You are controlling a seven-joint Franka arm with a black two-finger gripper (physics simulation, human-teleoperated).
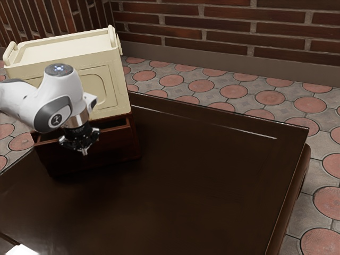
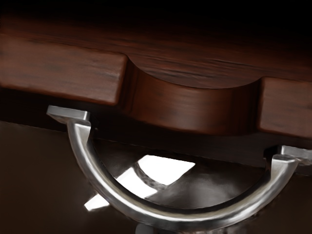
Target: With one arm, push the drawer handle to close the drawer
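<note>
I can't tell whether the tool point(image 1: 82, 151) is spread or pressed together — best centre it on the curved metal handle point(image 2: 175, 220), then push the wooden drawer point(image 2: 185, 109) straight and slowly.

Drawer handle point(image 2: 180, 219): smooth polished metal, shiny. Drawer front point(image 2: 58, 68): red-brown wood, visible grain, soft sheen. Worktop point(image 1: 186, 202): dark, smooth, glossy. Cream box point(image 1: 114, 79): smooth, low sheen, plastic or painted wood unclear. Wall point(image 1: 228, 26): rough brick. Floor point(image 1: 270, 98): matt tile. Arm shell point(image 1: 61, 87): smooth, white, plastic-looking

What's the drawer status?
Gripper close to handle, contact unclear. Drawer open. No obstruction seen between gripper and handle.
</note>
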